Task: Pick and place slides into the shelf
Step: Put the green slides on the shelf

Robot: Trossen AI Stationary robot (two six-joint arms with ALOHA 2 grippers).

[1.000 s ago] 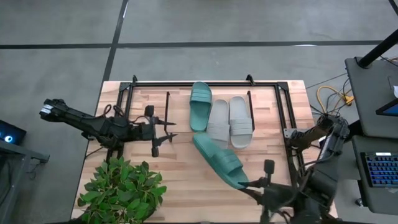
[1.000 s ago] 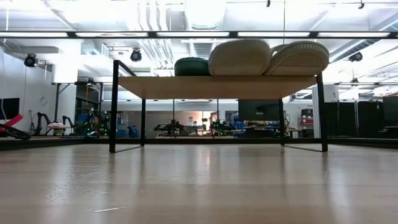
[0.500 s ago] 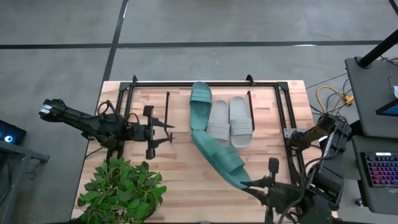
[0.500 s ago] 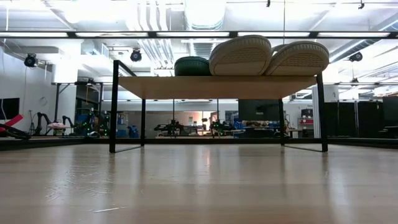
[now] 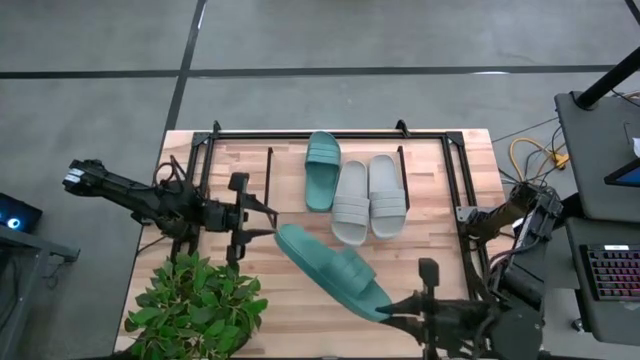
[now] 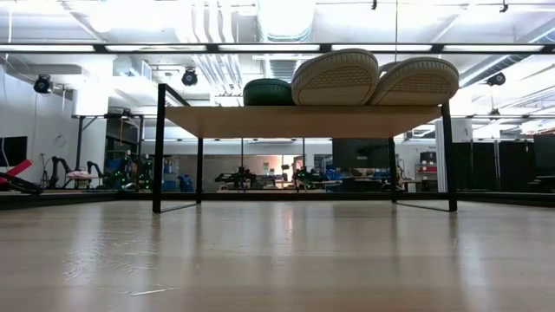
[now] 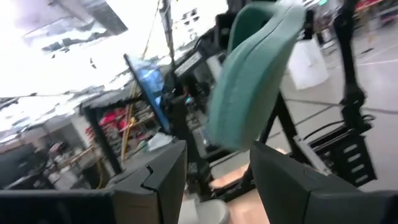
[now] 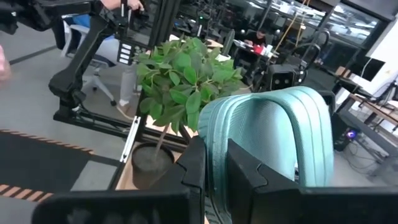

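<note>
The left arm reaches in level from the table's left edge, stretched out over the shelf, and the left gripper hangs with its two fingers parted and nothing between them. Just ahead of those fingertips is one end of a teal slide, close but whether it touches them cannot be told. That slide lies slantwise above the wooden top board, running from the left gripper away toward the right gripper, which is clamped tight on its other end; the right wrist view shows the ribbed teal edge pinched between the dark fingers, with the strap arching up beyond them. The right arm comes in high from the table's right front corner, forearm nearly flat. Farther back from both grippers, three slides rest on the top board side by side: a second teal slide, then two grey slides touching each other. A potted plant stands near the left arm.
</note>
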